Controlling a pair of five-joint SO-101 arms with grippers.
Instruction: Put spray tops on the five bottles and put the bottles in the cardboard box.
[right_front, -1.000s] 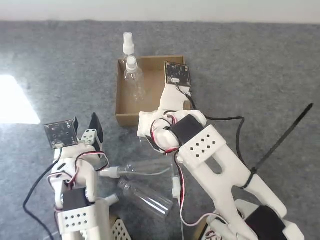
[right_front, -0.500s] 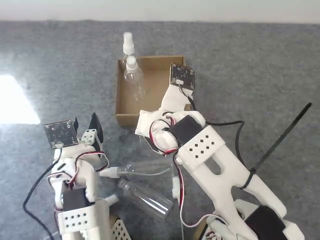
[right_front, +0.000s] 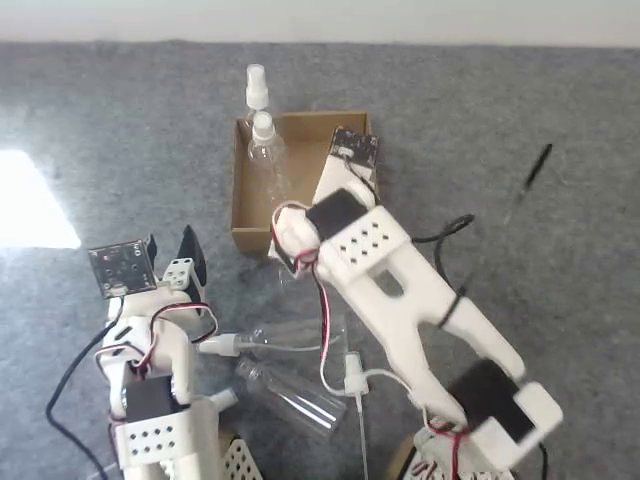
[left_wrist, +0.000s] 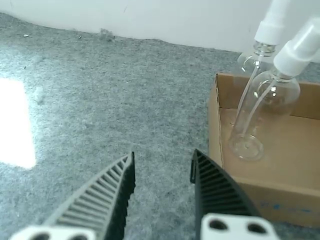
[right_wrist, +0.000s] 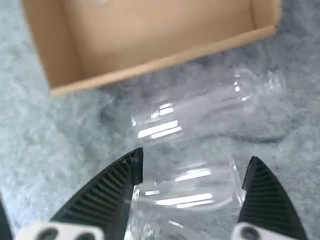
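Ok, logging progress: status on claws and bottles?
Left claw open, empty. Right claw open, straddling a lying bottle beside the cardboard box. Two capped bottles boxed. Another bottle lies between claw and box.

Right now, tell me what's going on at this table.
The right gripper, open, hovers over a clear bottle lying just outside the cardboard box. The left gripper is open over bare carpet. One capped bottle stands in the box, a second bottle behind it; two more bottles lie near the arms' bases.
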